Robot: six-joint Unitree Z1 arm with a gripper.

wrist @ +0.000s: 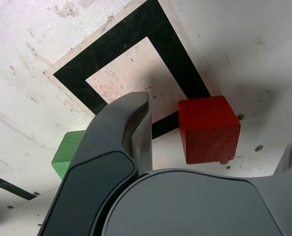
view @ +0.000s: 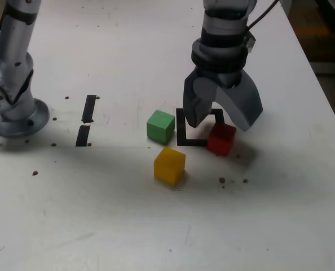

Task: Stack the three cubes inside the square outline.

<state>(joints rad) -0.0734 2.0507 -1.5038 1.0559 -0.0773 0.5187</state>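
Wrist view: claw (wrist: pixel 220 156) released, jaws wide around red cube (wrist: pixel 209 129), right of frame centre; best centred over it, lowered straight, then closed evenly.

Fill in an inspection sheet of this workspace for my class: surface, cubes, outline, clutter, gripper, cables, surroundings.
Surface: scuffed white tabletop with dark specks
Cubes: solid green cube, yellow cube and red cube, unstacked; red overlaps a corner of the outline in view
Outline: black tape square, white middle
Clutter: two short black tape strips
Gripper: grey two-jawed gripper, open above the outline and red cube, holding nothing
Cables: black cable beside the arm
Surroundings: second arm's round base
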